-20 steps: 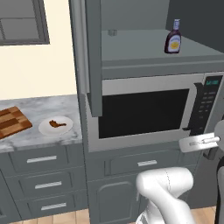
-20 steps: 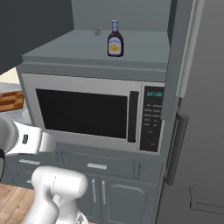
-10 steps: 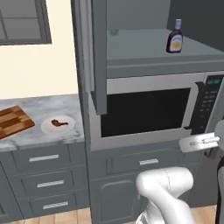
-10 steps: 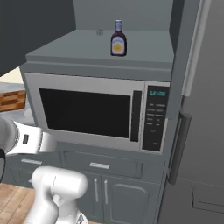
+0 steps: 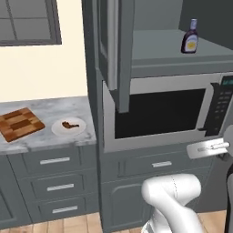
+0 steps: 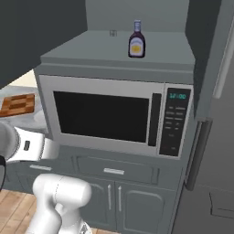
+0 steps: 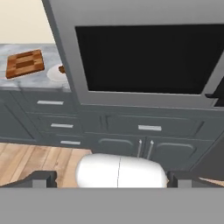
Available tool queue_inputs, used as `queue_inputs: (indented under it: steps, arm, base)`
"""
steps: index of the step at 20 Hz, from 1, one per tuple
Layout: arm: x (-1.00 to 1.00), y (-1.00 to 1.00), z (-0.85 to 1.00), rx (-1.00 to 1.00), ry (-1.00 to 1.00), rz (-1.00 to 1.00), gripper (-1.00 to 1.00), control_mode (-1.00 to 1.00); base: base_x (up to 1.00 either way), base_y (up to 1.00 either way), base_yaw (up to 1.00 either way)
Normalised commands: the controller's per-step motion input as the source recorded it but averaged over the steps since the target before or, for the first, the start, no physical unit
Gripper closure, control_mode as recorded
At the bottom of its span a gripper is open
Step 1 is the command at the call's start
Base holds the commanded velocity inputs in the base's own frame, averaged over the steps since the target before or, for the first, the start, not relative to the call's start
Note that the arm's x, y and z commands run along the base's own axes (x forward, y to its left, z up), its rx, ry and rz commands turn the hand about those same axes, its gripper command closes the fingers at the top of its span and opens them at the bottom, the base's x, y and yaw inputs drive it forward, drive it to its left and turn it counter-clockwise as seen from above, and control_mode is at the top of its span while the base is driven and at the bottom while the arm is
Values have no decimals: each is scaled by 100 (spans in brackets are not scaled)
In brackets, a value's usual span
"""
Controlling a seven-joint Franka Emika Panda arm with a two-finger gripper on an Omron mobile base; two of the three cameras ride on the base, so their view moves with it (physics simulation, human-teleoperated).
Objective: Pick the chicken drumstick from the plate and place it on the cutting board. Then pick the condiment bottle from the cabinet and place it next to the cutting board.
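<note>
against the earlier frames both base views have shifted as a whole, so the camera moved; the objects keep their places. the condiment bottle (image 5: 189, 37) stands upright on the grey shelf of the cabinet (image 5: 159, 57), above the microwave (image 6: 119, 116), with bare shelf all round it; its yellow-orange label carries no readable text. the microwave display shows blurred green digits. the chicken drumstick (image 5: 69, 124) lies on the plate (image 5: 78, 130), which sits just beside the cutting board (image 5: 19, 124) on the marble counter (image 5: 45, 107), near its front edge. the gripper (image 7: 112, 178) has its jaws spread wide, holding nothing, facing the drawers (image 7: 144, 127) below the microwave
</note>
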Motion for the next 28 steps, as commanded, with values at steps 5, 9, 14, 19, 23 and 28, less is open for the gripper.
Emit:
queue_inputs:
  steps: [5,9,14,19,23,28]
  arm:
    - [0,0,0,0,0,0,-100,100]
    - [0,0,0,0,0,0,-100,100]
    - [0,0,0,0,0,0,-100,100]
    - [0,0,0,0,0,0,-100,100]
    - [0,0,0,0,0,0,-100,100]
    - [0,0,0,0,0,0,-100,100]
  base:
    - [-14,59,0]
    - [-16,59,0]
    - [-19,58,0]
    - [-16,58,0]
    - [-13,57,0]
    - [-8,58,0]
